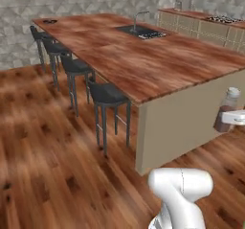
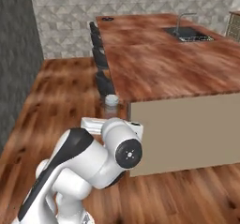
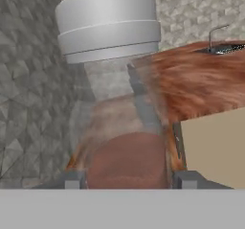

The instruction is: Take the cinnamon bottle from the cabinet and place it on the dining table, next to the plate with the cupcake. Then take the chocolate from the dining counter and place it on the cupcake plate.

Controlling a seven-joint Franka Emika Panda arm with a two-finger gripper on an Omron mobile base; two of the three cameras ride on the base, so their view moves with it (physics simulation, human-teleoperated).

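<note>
Cinnamon bottle (image 3: pixel 117 103): fills the centre of the hand view, close to the lens; at the right edge of the left base view, mid-height, and left of centre in the right base view, just above the white arm. It is off any surface, carried in the air in front of the island's pale end wall.
Build: clear body, brown powder settled in the lower part, a broad grey-white ribbed cap on top. It stands upright in both base views.
Handling, judged: small and light; rigid walls that will not give under pressure; smooth sides likely slippery, so it could twist or slide if the hold is shallow. If glass, a drop to the wood floor could break it.
Where to take hold: on the straight body below the cap, where the sides run parallel; the cap is wider and may turn.
Gripper (image 3: pixel 129 181): the two grey tips sit at the lower edge of the hand view, one on either side of the bottle's brown lower body, each against its wall. Spread is narrow, set by the bottle's width; it is clamped on the bottle and on nothing else.
Island counter (image 1: pixel 143 60): long wood top running to the upper left of the left base view, with a sink (image 1: pixel 141 31).
Small dark item (image 1: pixel 50 21): at the far corner; too small to identify.
Stage, judged: bottle in transit, not yet set down.
</note>
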